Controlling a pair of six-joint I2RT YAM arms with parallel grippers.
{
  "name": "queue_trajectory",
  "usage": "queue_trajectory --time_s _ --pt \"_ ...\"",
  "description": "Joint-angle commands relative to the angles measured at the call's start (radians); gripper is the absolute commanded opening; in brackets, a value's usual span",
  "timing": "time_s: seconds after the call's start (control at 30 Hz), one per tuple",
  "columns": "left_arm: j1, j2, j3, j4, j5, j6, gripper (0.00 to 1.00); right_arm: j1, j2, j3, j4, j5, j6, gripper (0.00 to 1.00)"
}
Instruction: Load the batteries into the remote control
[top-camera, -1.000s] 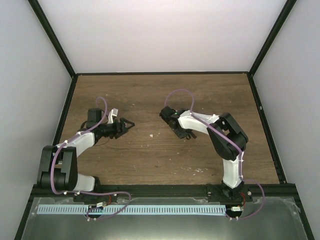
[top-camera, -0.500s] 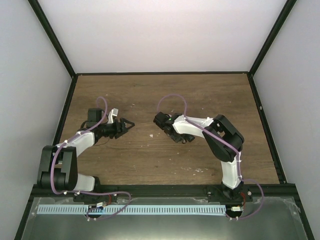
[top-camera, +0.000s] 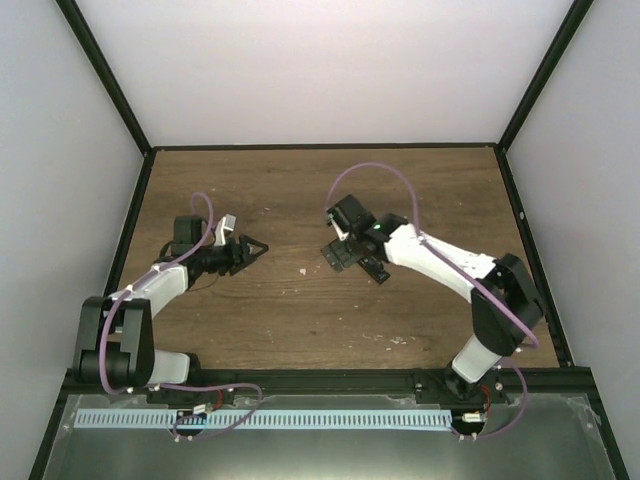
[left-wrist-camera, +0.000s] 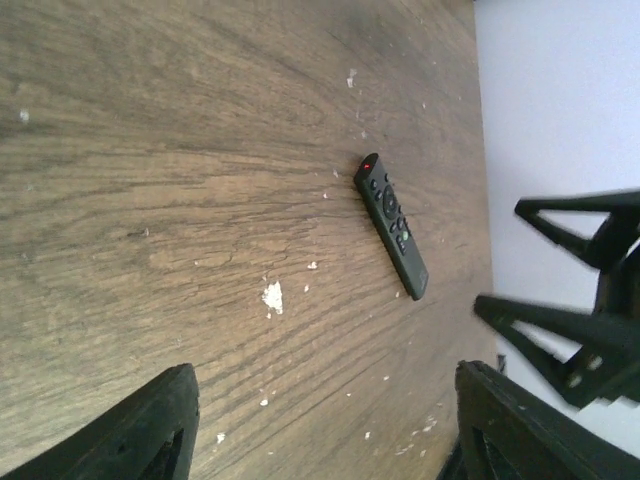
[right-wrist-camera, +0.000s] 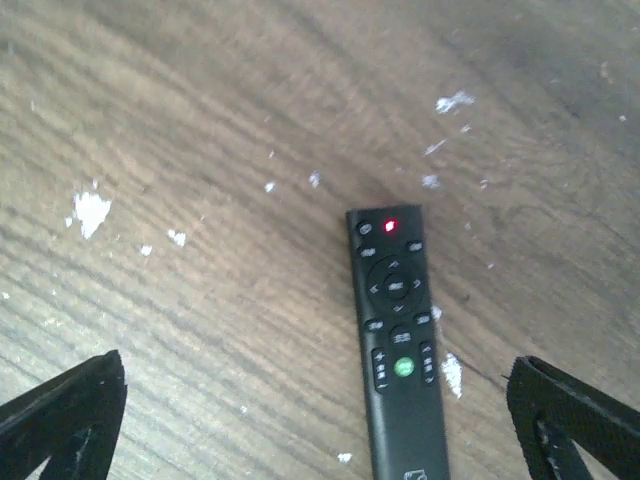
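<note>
The remote control (right-wrist-camera: 400, 340) is a slim black bar lying flat on the wooden table, buttons up, with a red light lit at its far end. My right gripper (right-wrist-camera: 318, 425) hovers just above it, open wide; its fingertips (right-wrist-camera: 60, 420) stand apart from the remote on both sides. In the left wrist view the remote control (left-wrist-camera: 390, 225) lies ahead of my left gripper (left-wrist-camera: 320, 430), which is open with nothing between its fingers. From above, the left gripper (top-camera: 250, 245) points right toward the right gripper (top-camera: 352, 262). The batteries are out of view.
White specks and scuffs dot the brown tabletop (top-camera: 300, 200). Black frame rails (top-camera: 130, 220) and pale walls close in the table on three sides. The right gripper's black fingers (left-wrist-camera: 580, 300) show at the right edge of the left wrist view.
The right gripper's jaws have spread from shut to wide open, and its arm has stretched out with the elbow swinging right. The left arm has barely moved.
</note>
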Motion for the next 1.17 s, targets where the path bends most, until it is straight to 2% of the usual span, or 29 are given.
queue_trajectory --time_s 0.0,0.03,0.07,0.1,0.37,0.63,0.8,1.13 --pt "0.0 -0.038 0.035 -0.022 -0.007 0.029 0.68 -0.125 -0.043 -0.056 0.072 -0.139 0.022 1.0" --pt "0.0 -0.044 0.042 -0.039 -0.013 0.041 0.71 -0.155 -0.047 -0.066 0.082 -0.15 0.02 1.0" --pt "0.0 -0.05 0.049 -0.055 -0.022 0.054 0.95 -0.19 -0.049 -0.068 0.085 -0.166 0.022 1.0" --pt "0.0 -0.056 0.056 -0.07 -0.032 0.064 0.99 -0.221 -0.05 -0.072 0.096 -0.176 0.024 1.0" --pt "0.0 -0.108 0.084 -0.117 -0.082 0.1 1.0 -0.466 -0.046 -0.12 0.19 -0.282 0.044 1.0" --pt "0.001 -0.154 0.096 -0.148 -0.141 0.118 1.0 -0.624 -0.038 -0.2 0.231 -0.332 0.034 1.0" --pt "0.001 -0.168 0.094 -0.149 -0.156 0.122 1.0 -0.664 -0.059 -0.229 0.233 -0.334 0.02 1.0" --pt "0.001 -0.165 0.084 -0.157 -0.183 0.128 1.0 -0.667 -0.065 -0.235 0.239 -0.348 0.019 1.0"
